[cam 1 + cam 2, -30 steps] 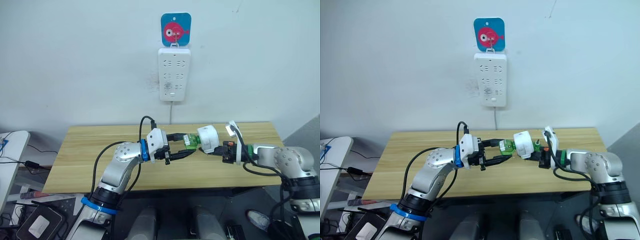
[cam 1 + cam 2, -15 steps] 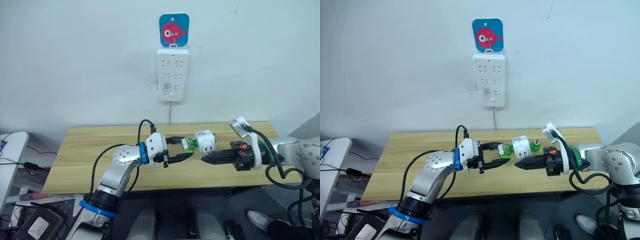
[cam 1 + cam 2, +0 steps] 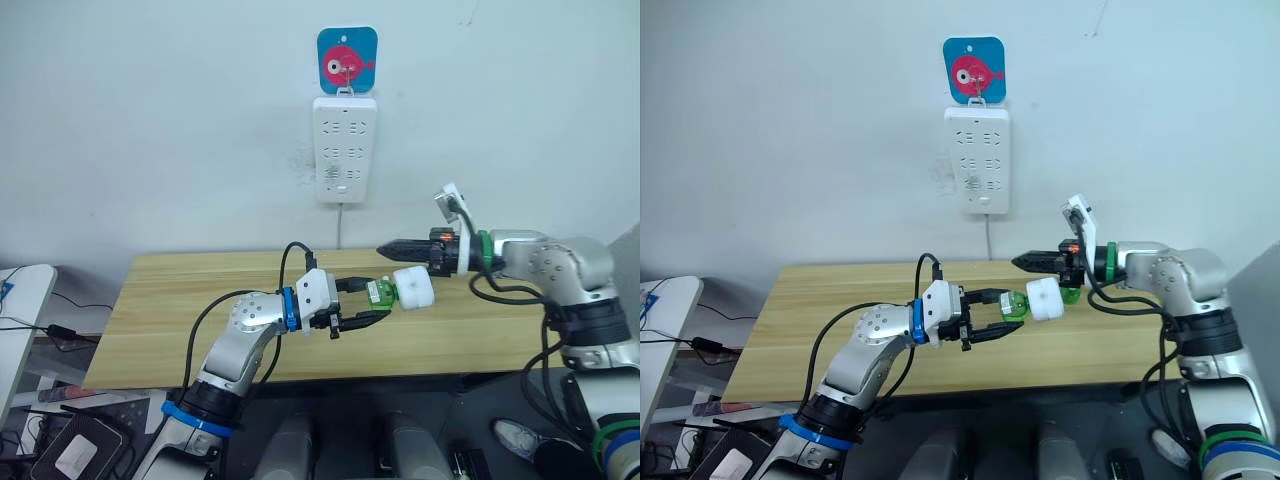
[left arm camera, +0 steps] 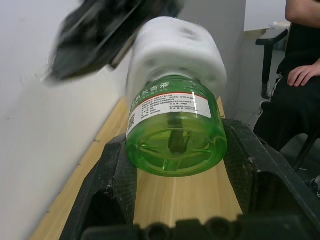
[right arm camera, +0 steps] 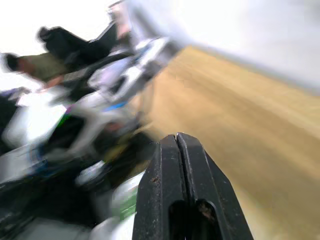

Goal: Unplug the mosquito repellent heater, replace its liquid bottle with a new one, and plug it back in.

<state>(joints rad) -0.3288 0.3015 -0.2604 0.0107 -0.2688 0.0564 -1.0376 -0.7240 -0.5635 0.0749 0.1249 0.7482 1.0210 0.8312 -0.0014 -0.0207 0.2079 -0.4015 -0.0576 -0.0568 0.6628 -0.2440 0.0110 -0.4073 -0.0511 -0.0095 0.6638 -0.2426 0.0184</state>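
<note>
Left gripper point(image 3: 366, 304) is gripping one green liquid bottle point(image 4: 175, 135), its fingers point(image 4: 112, 187) hugging it, one mosquito repellent heater point(image 3: 413, 287) attached, above the desk point(image 3: 180, 300). Right gripper point(image 3: 385, 246) is hovering, fingers pressed together, empty.

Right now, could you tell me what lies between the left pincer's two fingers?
In the left wrist view, the green liquid bottle, screwed into the white heater, sits between the left pincer's fingers.

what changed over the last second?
The right gripper drew back from the mosquito repellent heater, then rose above it, fingers shut. The left gripper stays clamped on the green bottle, which still carries the heater. The power strip on the wall is unchanged.
</note>
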